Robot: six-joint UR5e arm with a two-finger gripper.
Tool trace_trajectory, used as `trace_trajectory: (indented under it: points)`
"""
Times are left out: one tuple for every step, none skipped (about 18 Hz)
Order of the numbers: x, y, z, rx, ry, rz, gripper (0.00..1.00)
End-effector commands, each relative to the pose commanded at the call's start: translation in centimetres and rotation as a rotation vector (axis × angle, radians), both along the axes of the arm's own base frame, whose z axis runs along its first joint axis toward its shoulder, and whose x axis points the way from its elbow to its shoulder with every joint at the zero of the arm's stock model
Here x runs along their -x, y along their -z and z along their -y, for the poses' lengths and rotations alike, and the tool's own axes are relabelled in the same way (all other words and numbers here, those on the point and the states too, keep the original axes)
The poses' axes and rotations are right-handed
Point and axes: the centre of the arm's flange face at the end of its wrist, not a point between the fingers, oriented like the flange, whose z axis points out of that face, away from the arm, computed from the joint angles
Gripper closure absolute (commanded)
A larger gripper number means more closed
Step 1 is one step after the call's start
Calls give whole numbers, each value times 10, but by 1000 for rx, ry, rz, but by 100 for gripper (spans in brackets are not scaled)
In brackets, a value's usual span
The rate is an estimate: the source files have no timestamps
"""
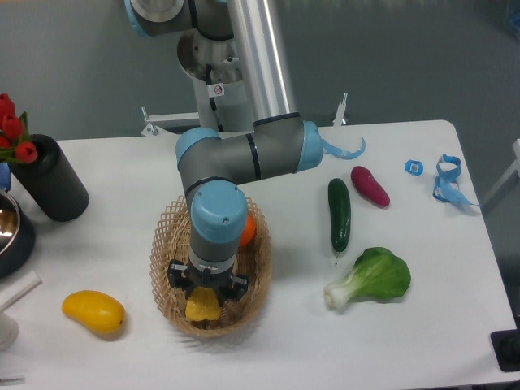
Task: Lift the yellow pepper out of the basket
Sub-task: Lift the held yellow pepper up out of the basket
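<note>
Here the gripper sits low in the basket, jaws straddling the yellow pepper at its near end; whether they pinch it I cannot tell. It is probably light, hollow and slick-skinned, so gripping across opposite lobes seems safest.

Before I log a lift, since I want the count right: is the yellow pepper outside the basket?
No, the yellow pepper sits inside the wicker basket, directly beneath the pincer.

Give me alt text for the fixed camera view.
A robot arm's tool reaches down into a wicker basket around a yellow pepper, beside an orange. A mango, cucumber and bok choy lie nearby.
</note>
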Motion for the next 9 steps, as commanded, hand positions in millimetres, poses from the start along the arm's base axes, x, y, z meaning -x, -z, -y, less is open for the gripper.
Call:
trace_trajectory:
  points:
    - [2, -12, 2, -15, 19, -17, 70]
    - [11, -30, 12, -34, 33, -42, 70]
    - [20, -49, 23, -55, 47, -71, 70]
    - [29, -68, 34, -72, 61, -98, 70]
    - [41, -81, 45, -84, 75, -124, 70]
    - [64, -92, 64, -93, 97, -160, 70]
    - [82, -97, 77, -94, 115, -184, 70]
    - [100, -102, 89, -96, 137, -211, 70]
    - [116, -110, 100, -99, 158, -239, 70]
